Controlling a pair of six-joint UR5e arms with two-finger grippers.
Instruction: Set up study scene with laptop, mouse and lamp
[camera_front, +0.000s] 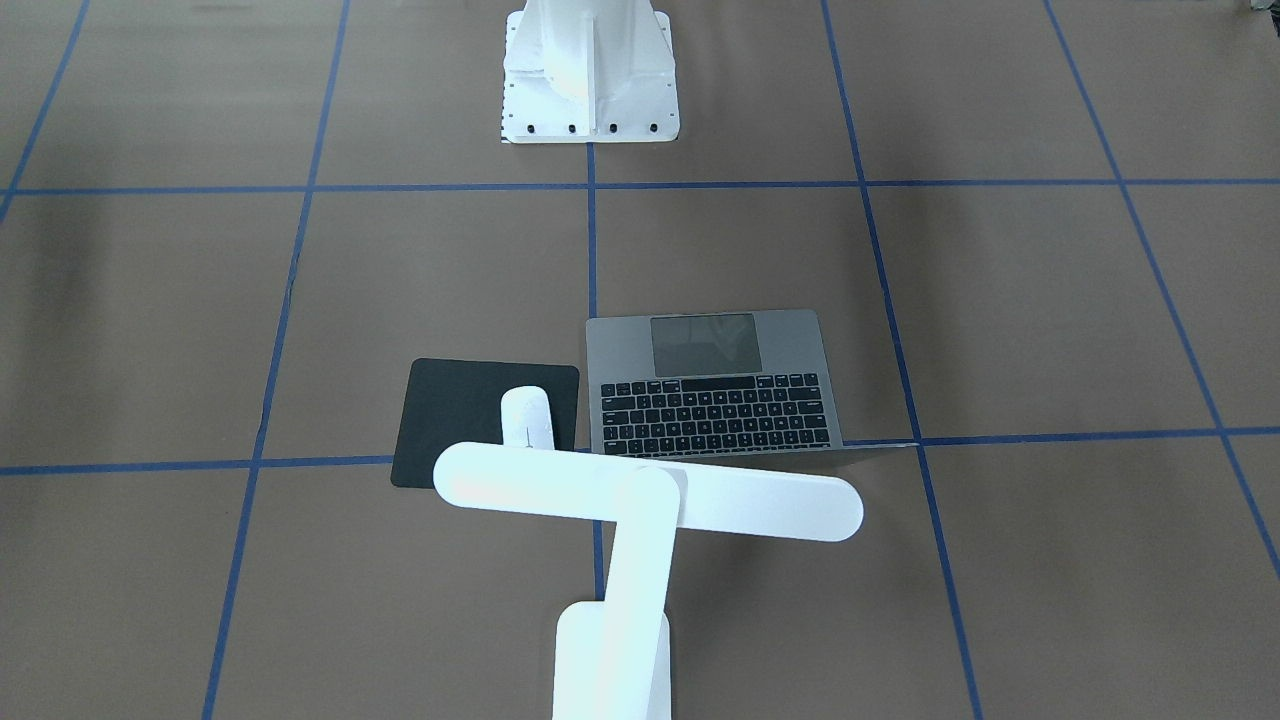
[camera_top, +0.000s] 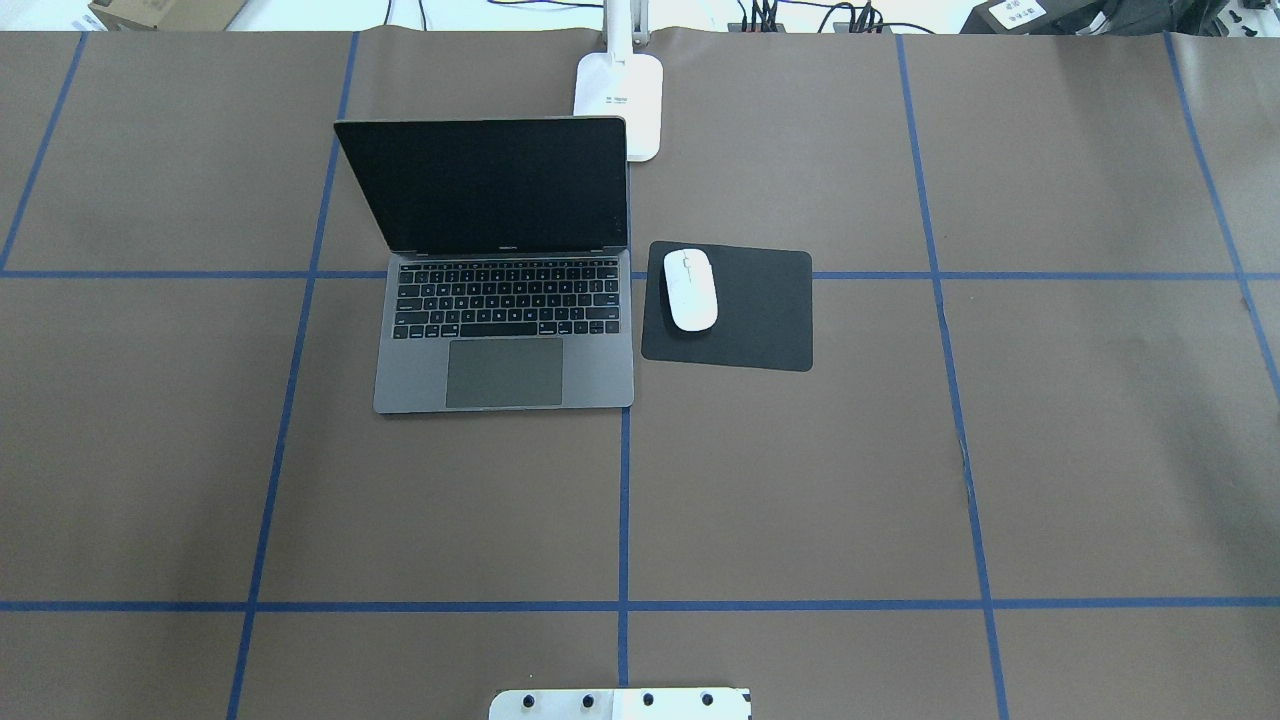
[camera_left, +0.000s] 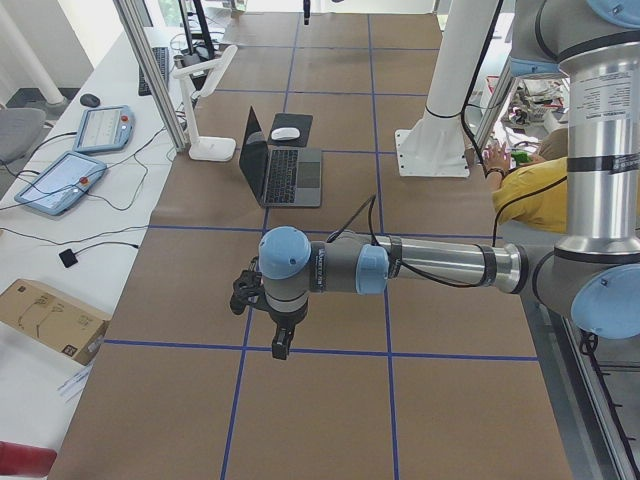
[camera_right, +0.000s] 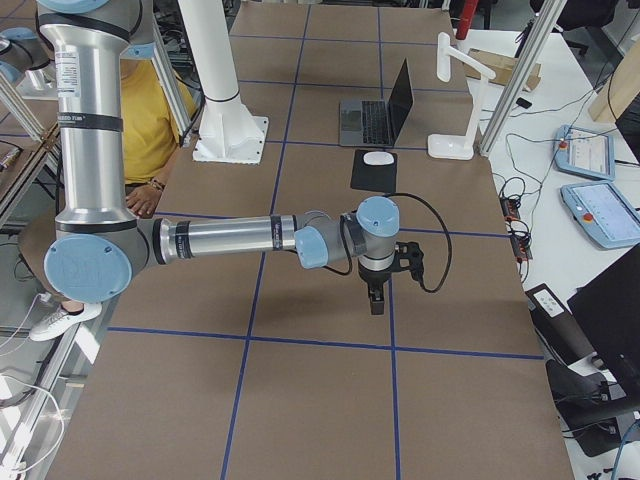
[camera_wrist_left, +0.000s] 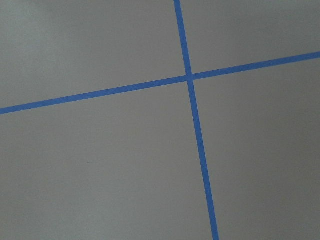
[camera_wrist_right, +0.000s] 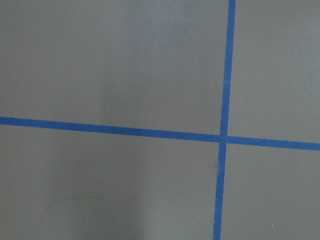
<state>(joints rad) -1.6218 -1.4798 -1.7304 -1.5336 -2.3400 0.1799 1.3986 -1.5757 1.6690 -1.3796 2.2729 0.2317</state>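
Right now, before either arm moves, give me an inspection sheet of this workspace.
Surface: brown table marked with a blue tape grid.
Job's things: laptop open, screen dark; mouse lying on the black pad beside it; lamp standing at the table's far edge, behind the laptop.
Clutter: nothing seen on the table apart from the pad and the white pedestal.
Grippers: left gripper and right gripper hang above bare table, away from the job's things; open or shut cannot be told.
Cables: black cable looping along the left arm; loose leads on the side bench.
Surroundings: control tablets, cardboard box, a person in yellow behind the robot.
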